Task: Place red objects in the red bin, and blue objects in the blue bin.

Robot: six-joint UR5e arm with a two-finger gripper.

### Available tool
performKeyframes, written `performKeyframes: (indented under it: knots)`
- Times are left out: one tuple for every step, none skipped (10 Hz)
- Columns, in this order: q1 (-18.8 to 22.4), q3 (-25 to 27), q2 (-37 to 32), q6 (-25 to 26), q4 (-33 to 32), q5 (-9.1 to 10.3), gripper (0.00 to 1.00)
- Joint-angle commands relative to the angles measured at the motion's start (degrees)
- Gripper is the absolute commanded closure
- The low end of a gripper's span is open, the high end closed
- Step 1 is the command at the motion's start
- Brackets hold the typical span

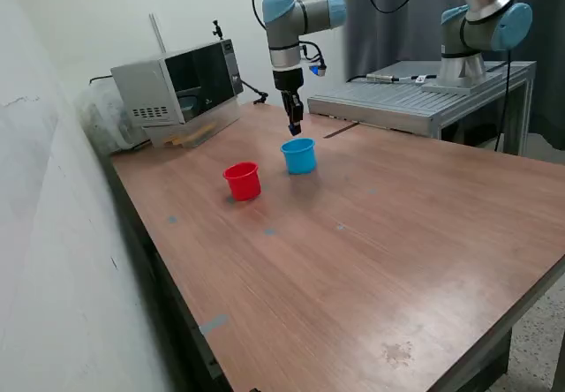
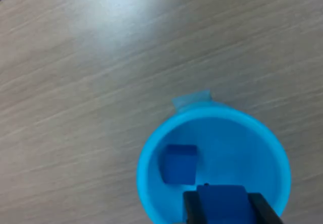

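Wooden table (image 1: 371,242), red bin (image 1: 242,181) and blue bin (image 1: 299,155) side by side, microwave (image 1: 181,83) at back

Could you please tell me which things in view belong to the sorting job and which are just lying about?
Job: blue bin, red bin, blue cube inside the bin, blue cube in the end effector.
Lying about: microwave, second arm, metal platform.

The blue bin (image 1: 299,155) stands upright on the bench, just beside the red bin (image 1: 243,181), which is also upright and sits toward the exterior view's left. Inside the blue bin (image 2: 214,163) one dark blue cube (image 2: 178,164) rests on the floor. A second blue cube (image 2: 222,204) is pinched above the opening. No red cubes show.
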Motion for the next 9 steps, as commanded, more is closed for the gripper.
performKeyframes:
  knots:
    - [0.0, 0.2, 0.1, 0.0, 0.1, -0.17, 1.0]
    - [0.0, 0.2, 0.1, 0.0, 0.0, -0.09, 1.0]
    - [0.0, 0.1, 0.1, 0.0, 0.0, -0.09, 0.0]
    - [0.1, 0.2, 0.1, 0.0, 0.1, -0.09, 0.0]
    - [0.1, 0.0, 0.1, 0.0, 0.1, -0.18, 0.0]
    - [0.1, 0.0, 0.1, 0.0, 0.2, -0.35, 0.0]
    - [0.2, 0.0, 0.0, 0.0, 0.2, -0.44, 0.0]
    - [0.8, 0.2, -0.3, -0.2, 0.5, -0.61, 0.0]
    - [1.2, 0.5, -2.0, -0.2, 3.9, -0.62, 0.0]
